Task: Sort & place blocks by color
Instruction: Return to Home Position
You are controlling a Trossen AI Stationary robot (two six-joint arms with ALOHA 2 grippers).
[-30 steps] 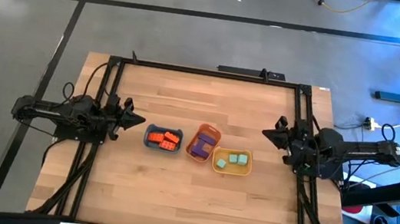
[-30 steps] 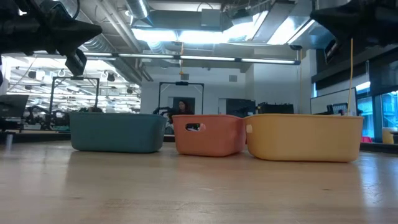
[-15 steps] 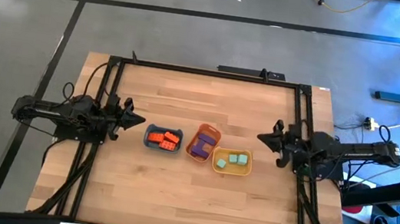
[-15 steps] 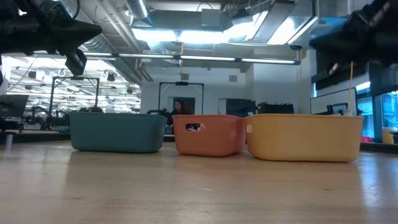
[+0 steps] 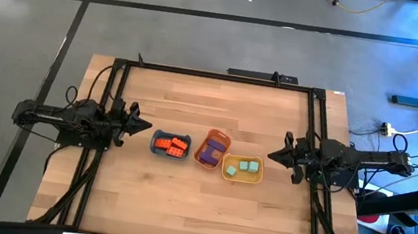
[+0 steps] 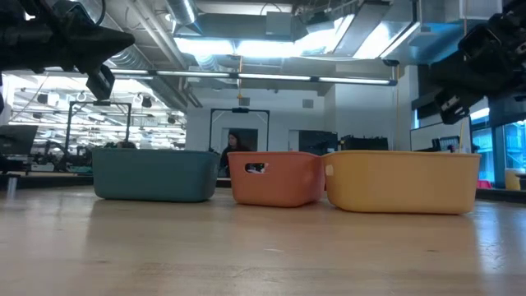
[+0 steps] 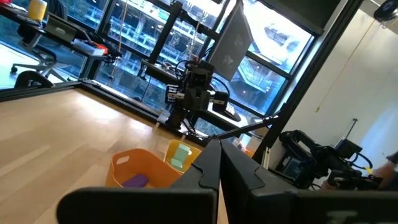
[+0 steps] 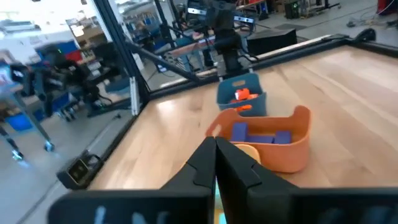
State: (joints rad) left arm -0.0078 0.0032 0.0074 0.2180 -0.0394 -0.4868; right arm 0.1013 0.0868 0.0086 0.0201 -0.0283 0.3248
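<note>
Overhead, orange-red blocks (image 5: 170, 145) long-axis roughly left-right; left claw (image 5: 149, 125), right claw (image 5: 270, 156) pressed together.

In the low view the blocks (image 5: 171, 145) are being hidden by the tray walls (image 6: 276, 185). At upper right, the right arm (image 6: 491, 51) is being cut off, blurred.

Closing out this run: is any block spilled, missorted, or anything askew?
Nothing stands out. Orange-red blocks lie in the blue tray, purple blocks in the orange tray, mint green blocks in the yellow tray; none spilled.
</note>
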